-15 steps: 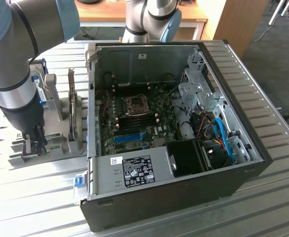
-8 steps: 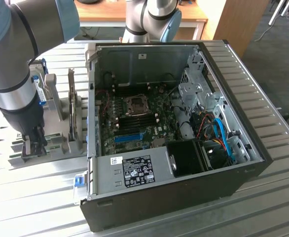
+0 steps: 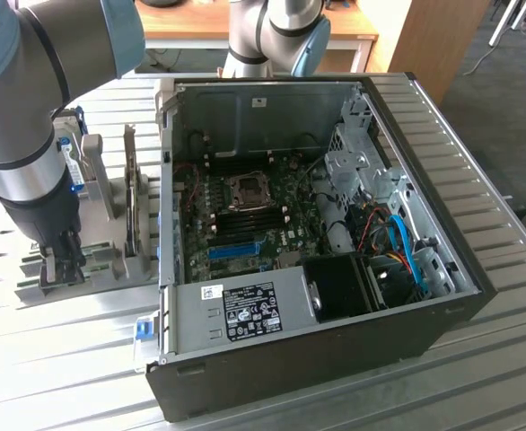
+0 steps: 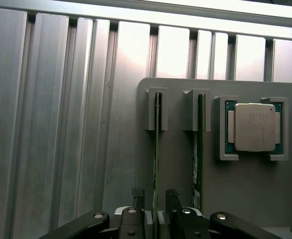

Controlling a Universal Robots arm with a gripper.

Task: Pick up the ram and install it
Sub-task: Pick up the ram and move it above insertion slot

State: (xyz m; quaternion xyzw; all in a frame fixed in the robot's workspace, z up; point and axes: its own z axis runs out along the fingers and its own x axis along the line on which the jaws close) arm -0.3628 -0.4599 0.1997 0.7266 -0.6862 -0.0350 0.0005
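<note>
Well, I am only straddling the ram (image 4: 156, 139): my claw (image 4: 155, 198) is hanging released, a finger on each side, while the ram is standing on edge in its grey rack (image 4: 178, 167), on the exterior view's left of the computer (image 3: 290, 368). Lifting and fitting are both waiting.

No legible text on the black label (image 3: 252, 314)

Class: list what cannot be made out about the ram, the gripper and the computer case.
ram: wrist view, edge-on; chips and label hidden.
gripper: wrist view, body cut off by the picture's edge.
case label: exterior view, print too small.
memory slots: exterior view, too small to tell if filled.
</note>
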